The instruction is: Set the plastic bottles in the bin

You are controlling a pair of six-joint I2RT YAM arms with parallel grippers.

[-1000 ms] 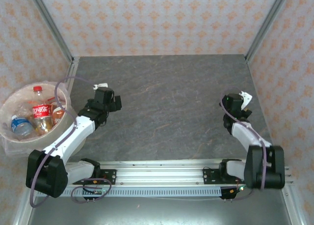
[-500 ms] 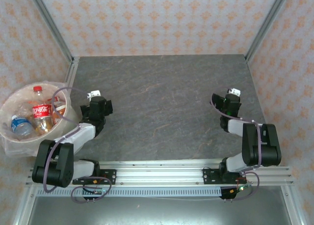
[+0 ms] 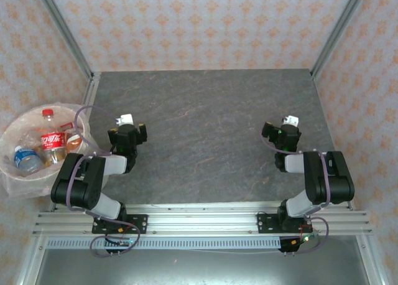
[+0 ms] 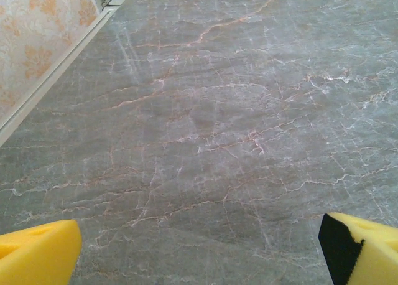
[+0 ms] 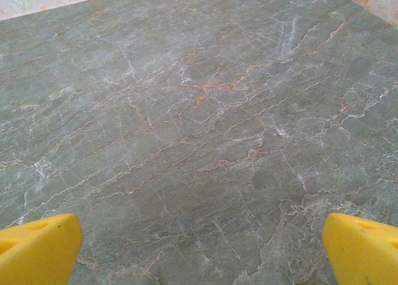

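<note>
Plastic bottles [image 3: 38,149] lie together inside the bin [image 3: 28,180], among them a red-capped cola bottle [image 3: 53,140] standing upright and a blue-labelled bottle [image 3: 26,160] on its side. Bin sits just left of the left gripper [image 3: 127,134], off the table's left edge. Left gripper folded back near its base, jaws spread wide, yellow pads [image 4: 37,254] at the far corners of the wrist view with bare grey marbled tabletop [image 3: 205,111] between them. Right gripper [image 3: 281,133] well apart on the opposite side, likewise tucked close to its base, jaws wide, holding nothing; its yellow pads [image 5: 360,247] frame the veined stone surface.
</note>
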